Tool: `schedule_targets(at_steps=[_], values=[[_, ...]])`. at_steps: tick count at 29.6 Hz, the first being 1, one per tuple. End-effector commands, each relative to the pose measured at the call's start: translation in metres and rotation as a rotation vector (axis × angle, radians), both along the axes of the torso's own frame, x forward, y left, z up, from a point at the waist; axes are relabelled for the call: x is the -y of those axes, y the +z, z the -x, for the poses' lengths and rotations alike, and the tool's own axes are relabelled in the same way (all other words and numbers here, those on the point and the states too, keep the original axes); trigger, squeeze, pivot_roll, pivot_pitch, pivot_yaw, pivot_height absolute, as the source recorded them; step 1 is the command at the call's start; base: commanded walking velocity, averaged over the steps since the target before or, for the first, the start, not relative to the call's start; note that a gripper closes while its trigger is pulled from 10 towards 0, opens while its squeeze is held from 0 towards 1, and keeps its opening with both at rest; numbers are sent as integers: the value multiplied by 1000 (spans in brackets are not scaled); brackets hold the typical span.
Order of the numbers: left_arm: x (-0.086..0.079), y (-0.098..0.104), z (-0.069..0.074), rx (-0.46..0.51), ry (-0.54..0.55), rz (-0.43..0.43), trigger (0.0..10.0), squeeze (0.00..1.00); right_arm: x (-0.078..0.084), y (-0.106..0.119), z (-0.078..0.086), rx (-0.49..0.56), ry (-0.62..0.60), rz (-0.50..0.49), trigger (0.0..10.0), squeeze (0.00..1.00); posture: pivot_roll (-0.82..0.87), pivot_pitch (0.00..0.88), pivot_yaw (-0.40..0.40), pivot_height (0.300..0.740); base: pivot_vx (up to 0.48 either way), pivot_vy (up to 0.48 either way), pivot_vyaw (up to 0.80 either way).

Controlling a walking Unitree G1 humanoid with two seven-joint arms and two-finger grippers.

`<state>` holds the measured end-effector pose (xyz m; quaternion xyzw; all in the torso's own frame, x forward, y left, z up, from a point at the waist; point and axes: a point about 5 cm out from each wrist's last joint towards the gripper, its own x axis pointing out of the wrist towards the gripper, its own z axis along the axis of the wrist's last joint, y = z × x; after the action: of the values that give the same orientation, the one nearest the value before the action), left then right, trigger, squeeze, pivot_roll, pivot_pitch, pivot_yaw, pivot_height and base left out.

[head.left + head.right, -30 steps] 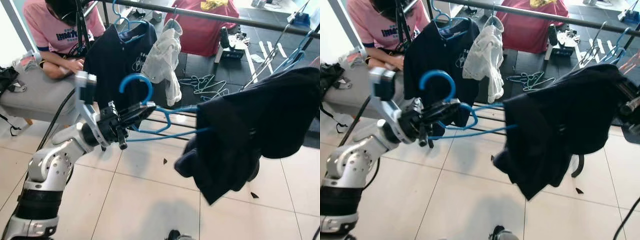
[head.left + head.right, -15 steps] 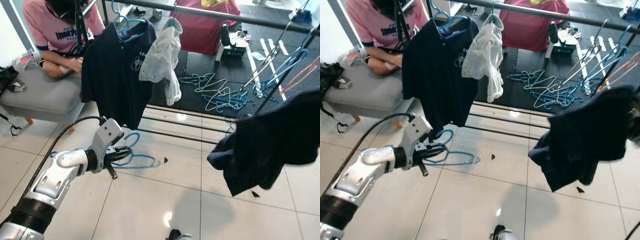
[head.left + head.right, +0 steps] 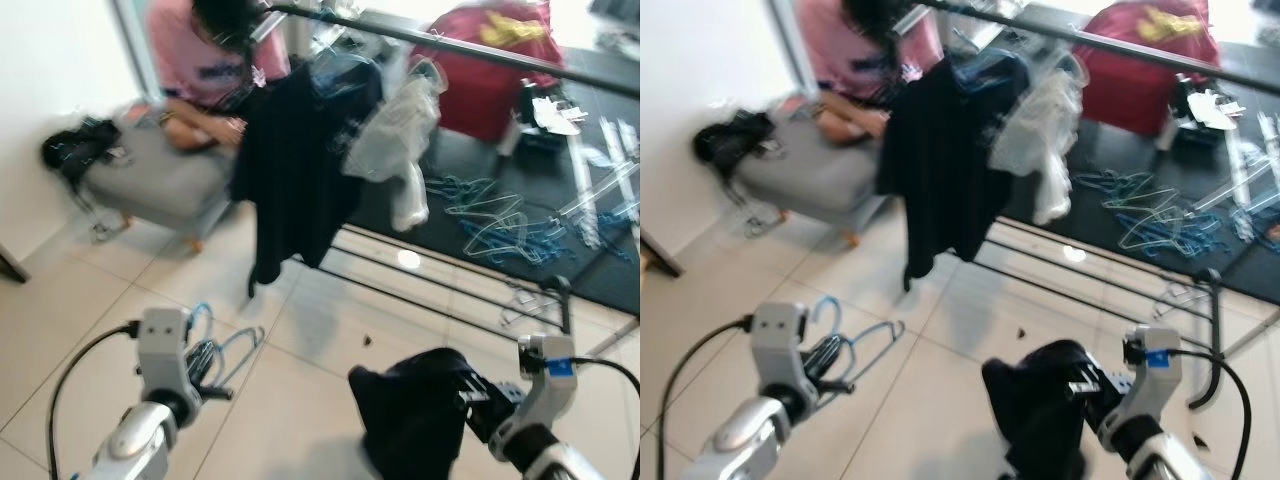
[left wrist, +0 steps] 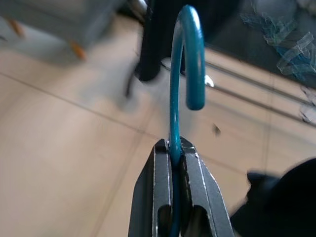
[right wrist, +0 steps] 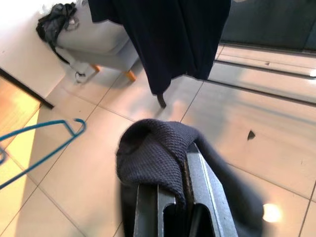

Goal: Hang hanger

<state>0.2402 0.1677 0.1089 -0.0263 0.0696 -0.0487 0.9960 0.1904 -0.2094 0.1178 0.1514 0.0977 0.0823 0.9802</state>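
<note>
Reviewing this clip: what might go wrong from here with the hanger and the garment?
1. The blue hanger is pinched thinly by the left end effector; it may twist or slip.
2. The dark garment, bunched on the right end effector, hangs low near the floor tiles and may drag.

Two silver-grey jointed arms are seen, each with a boxy pale-grey wrist block. A black cable is looped away from the left arm and another from the right arm, whose wrist block is marked with a small blue patch. The left gripper and the right gripper are each formed of two long black fingers with flat metallic inner faces.
</note>
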Motion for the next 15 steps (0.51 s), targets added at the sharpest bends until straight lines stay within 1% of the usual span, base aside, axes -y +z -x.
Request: schedule_targets(at_steps=[1,2,3,4,5,6,7,8,9,10,11,12,13,14,15], values=[[19,5,-11,88,-40,-41,10000,0,9,6,-5,65,-110,28,10000,0,-32,170,-68,740,0,0,794],[19,5,-11,88,-40,-41,10000,0,9,6,-5,65,-110,28,10000,0,-32,170,-68,740,0,0,794],[25,8,-15,118,-53,-61,10000,0,9,7,-12,84,-134,35,10000,0,-26,167,-70,740,0,0,794],[25,8,-15,118,-53,-61,10000,0,9,7,-12,84,-134,35,10000,0,-26,167,-70,740,0,0,794],[29,9,-17,128,-76,-65,10000,0,5,9,-17,97,-125,53,10000,0,-26,167,-68,740,0,0,794],[29,9,-17,128,-76,-65,10000,0,5,9,-17,97,-125,53,10000,0,-26,167,-68,740,0,0,794],[33,10,-18,121,-83,-48,10000,0,1,10,-19,102,-125,69,10000,0,-27,166,-66,740,0,0,794],[36,11,-19,113,-91,-19,10000,0,8,9,-19,101,-170,57,10000,0,-18,164,-66,740,0,0,794],[38,12,-20,105,-107,12,10000,0,16,7,-19,97,-224,22,10000,0,-20,162,-54,740,0,0,794],[38,12,-20,105,-107,12,10000,0,16,7,-19,97,-224,22,10000,0,-20,162,-54,740,0,0,794],[40,13,-20,98,-121,42,10000,0,24,4,-17,91,-277,15,10000,0,-21,161,-51,740,0,0,794],[40,13,-20,98,-121,42,10000,0,24,4,-17,91,-277,15,10000,0,-21,161,-51,740,0,0,794],[38,15,-22,85,-124,81,10000,0,38,-5,-13,63,-333,15,10000,0,-23,160,-52,740,0,0,794],[38,15,-22,85,-124,81,10000,0,38,-5,-13,63,-333,15,10000,0,-23,160,-52,740,0,0,794],[24,10,-24,75,-83,27,10000,0,51,-20,-6,14,-371,51,10000,0,-15,163,-48,740,0,0,794]])
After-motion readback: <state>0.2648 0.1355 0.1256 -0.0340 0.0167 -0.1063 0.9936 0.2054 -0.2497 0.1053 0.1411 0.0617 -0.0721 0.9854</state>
